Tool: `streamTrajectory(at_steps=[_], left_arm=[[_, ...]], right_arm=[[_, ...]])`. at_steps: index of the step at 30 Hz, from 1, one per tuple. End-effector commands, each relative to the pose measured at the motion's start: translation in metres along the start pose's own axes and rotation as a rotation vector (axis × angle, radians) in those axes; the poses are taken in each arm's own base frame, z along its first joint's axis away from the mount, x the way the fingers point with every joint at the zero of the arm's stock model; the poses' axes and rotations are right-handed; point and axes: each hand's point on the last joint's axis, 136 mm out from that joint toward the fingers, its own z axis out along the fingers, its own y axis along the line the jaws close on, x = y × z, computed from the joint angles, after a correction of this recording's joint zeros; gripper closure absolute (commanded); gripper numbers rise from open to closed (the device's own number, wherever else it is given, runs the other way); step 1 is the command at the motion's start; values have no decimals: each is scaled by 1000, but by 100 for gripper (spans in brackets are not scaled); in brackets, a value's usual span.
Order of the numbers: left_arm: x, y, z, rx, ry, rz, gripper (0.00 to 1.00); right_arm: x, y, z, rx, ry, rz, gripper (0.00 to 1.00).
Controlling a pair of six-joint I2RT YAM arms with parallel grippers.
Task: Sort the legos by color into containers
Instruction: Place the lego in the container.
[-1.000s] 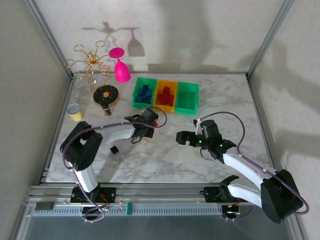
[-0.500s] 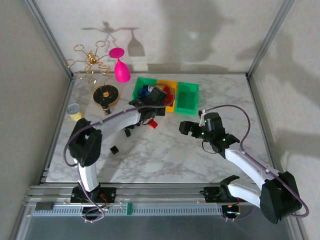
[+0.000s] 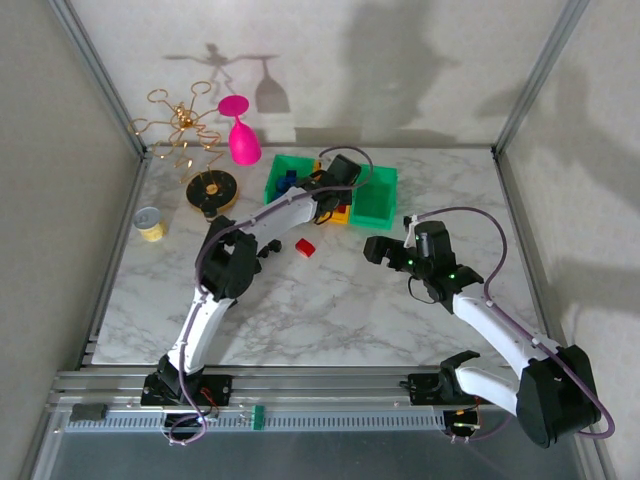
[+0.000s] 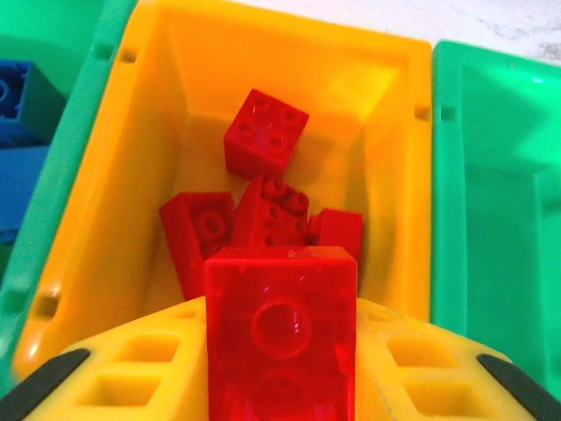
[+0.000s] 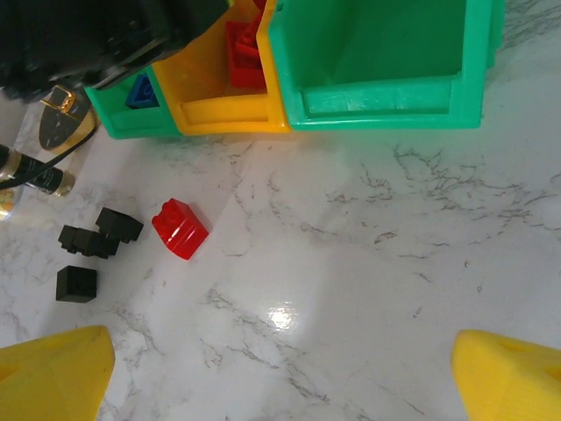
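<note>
- Left wrist view: left gripper (image 4: pixel 280 373) is clamping a translucent red brick (image 4: pixel 280 324) between its yellow pads (image 4: pixel 131 373), hollow underside facing the camera.
- Held brick is hanging over the near end of the yellow bin (image 4: pixel 158 114), above the red pile (image 4: pixel 263 210) that is lying on the bin floor.
- Blue bin (image 4: pixel 74 184), green-walled, is sitting touching the yellow bin on one side and holding blue bricks (image 4: pixel 22 96); a second green bin (image 4: pixel 491 175) is touching it on the other side.
- Top view: left arm is reaching fully forward across the table (image 3: pixel 330 310) to the row of bins.
- Right wrist view: right gripper (image 5: pixel 280 368) is hovering with jaws wide apart and nothing between them, over bare marble in front of the bins.
- Loose items awaiting sorting: one red piece (image 5: pixel 180 228) and black bricks (image 5: pixel 96 232) are lying on the table near the bin row.
- Step, as judged: release of the red brick into the yellow bin is pending.
- Risk: the brick is sitting close to the near wall, so a drop from here may be clipping the rim and bouncing out.
- Risk: landing on the heaped pile may be sending it tumbling toward a neighbouring bin.
- Risk: the brick may be clinging to one pad on opening and falling late, off target.
</note>
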Motion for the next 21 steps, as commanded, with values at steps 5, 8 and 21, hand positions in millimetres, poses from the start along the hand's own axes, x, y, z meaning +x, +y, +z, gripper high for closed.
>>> streamTrajectory(at_steps=[5, 8, 21], left_arm=[[-23, 5, -12, -31, -22, 2, 56], [-38, 5, -38, -4, -42, -12, 51], [-38, 47, -159, 128, -115, -113, 40]], right_arm=[[-6, 5, -1, -16, -2, -51, 1], [-3, 6, 2, -3, 18, -75, 1], [14, 45, 36, -9, 126, -238, 1]])
